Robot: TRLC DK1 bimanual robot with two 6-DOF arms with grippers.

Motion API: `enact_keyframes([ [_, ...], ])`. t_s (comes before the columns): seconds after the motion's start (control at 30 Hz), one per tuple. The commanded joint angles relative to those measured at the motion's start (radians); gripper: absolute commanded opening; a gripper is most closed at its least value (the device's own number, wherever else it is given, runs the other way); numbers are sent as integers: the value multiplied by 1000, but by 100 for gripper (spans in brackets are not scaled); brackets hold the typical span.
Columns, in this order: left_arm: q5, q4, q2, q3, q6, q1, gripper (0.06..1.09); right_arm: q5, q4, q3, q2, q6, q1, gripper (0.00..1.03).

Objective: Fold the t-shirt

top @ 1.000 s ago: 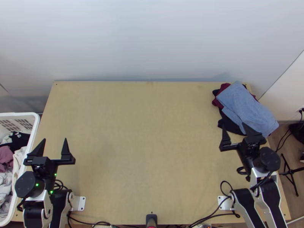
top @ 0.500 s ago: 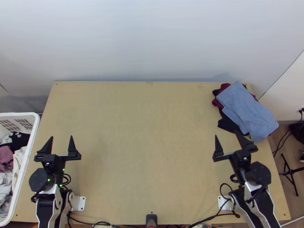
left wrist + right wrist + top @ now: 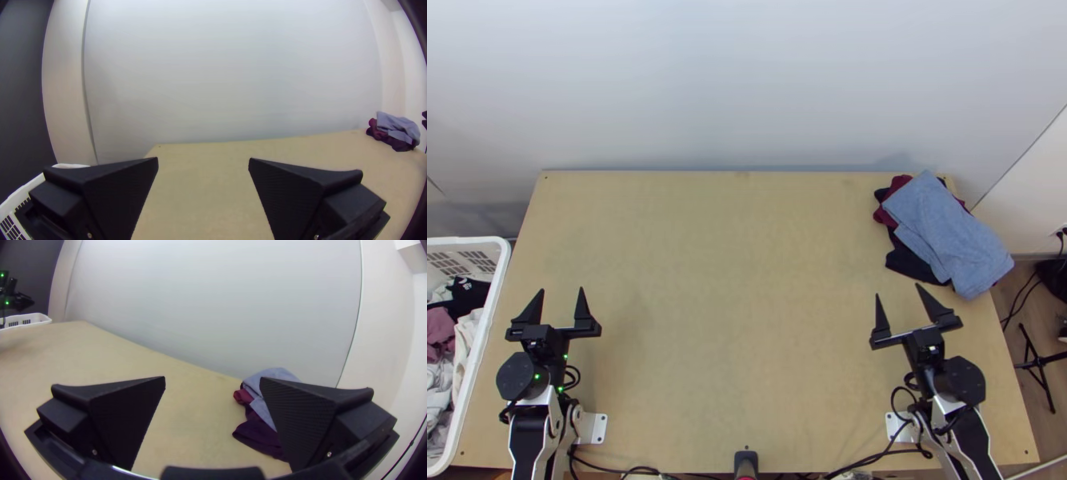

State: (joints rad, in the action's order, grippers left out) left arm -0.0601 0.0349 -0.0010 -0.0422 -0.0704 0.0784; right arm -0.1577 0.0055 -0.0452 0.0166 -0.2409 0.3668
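I've got my left claw [image 3: 561,289] and right claw [image 3: 898,290] both released, toward the worktop's [image 3: 731,336] left and right edges. Blue cloth [image 3: 947,232] tops the darker garments [image 3: 911,260] at its far right corner; whether that's the t-shirt, I can't tell.

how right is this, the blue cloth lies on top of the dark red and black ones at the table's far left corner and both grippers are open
One thing is off: the blue cloth is at the table's far right corner, as the top view shows. It does lie on the dark red and black ones, and both grippers are open.
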Motion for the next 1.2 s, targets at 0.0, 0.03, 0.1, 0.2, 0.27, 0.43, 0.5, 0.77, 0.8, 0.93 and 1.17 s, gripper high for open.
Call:
enact_keyframes([
  [0.0, 3, -12, 4, 19, 6, 3, 105, 0, 14, 39, 17, -8, 21, 98],
  [0.03, 5, -12, 4, 19, 7, 3, 105, 4, 13, 39, 23, -8, 31, 98],
  [0.1, 8, -10, 4, 19, 12, 9, 105, 6, 11, 39, 28, -20, 54, 98],
  [0.2, 13, -12, 2, 19, 12, 15, 105, 7, 13, 39, 37, -8, 55, 98],
  [0.27, 14, -12, 2, 19, 12, 17, 105, 7, 13, 39, 23, -6, 55, 98],
  [0.43, 14, -13, 2, 21, 7, 17, 105, 9, 14, 39, -18, 5, 58, 98],
  [0.5, 14, -13, 2, 21, -31, 18, 105, 9, 14, 39, -17, 5, 58, 98],
  [0.77, 20, -15, 1, 21, -32, 18, 105, 9, 14, 39, -18, 5, 55, 98],
  [0.8, 20, -15, 1, 21, -32, 18, 105, 9, 14, 39, -17, 5, 57, 98],
  [0.93, 20, -15, 1, 21, -32, 18, 105, 9, 14, 39, -18, 5, 57, 98],
  [1.17, 22, -15, 1, 21, -32, 18, 105, 9, 14, 39, -17, 5, 55, 98],
])
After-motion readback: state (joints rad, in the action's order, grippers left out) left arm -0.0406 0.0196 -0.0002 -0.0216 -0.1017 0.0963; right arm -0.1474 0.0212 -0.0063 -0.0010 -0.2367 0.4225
